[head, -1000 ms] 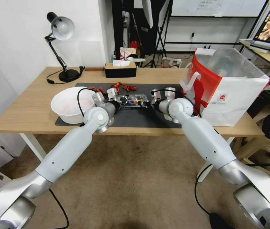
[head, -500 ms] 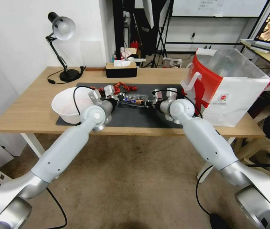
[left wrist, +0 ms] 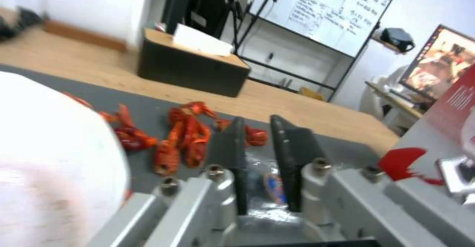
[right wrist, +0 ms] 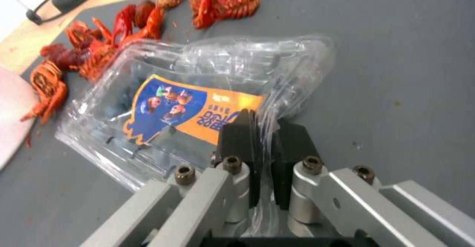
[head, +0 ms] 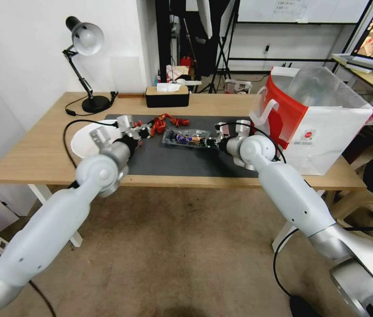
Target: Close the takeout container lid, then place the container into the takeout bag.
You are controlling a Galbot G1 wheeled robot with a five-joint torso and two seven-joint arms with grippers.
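Observation:
The takeout container (head: 185, 137) lies flat on the dark mat (head: 182, 162), a clear clamshell. Its lid (right wrist: 193, 109) is folded down on top, orange-blue sticker facing up. My right gripper (head: 211, 141) is shut on the container's crumpled right edge, which is pinched between its black fingers (right wrist: 242, 135). My left gripper (head: 144, 130) hovers by the white bowl, left of the container and apart from it, with its fingers (left wrist: 237, 154) slightly open and holding nothing. The takeout bag (head: 314, 123) stands open at the table's right end, its foil lining showing.
A white bowl (head: 83, 141) sits on the mat's left end under my left wrist. Red crayfish (head: 166, 119) lie on the mat behind the container. A black tissue box (head: 166, 97) and a desk lamp (head: 85, 42) stand at the back of the table.
My left gripper has let go of the container's left edge and drawn back to the left, over the bowl. The right gripper still holds the right edge.

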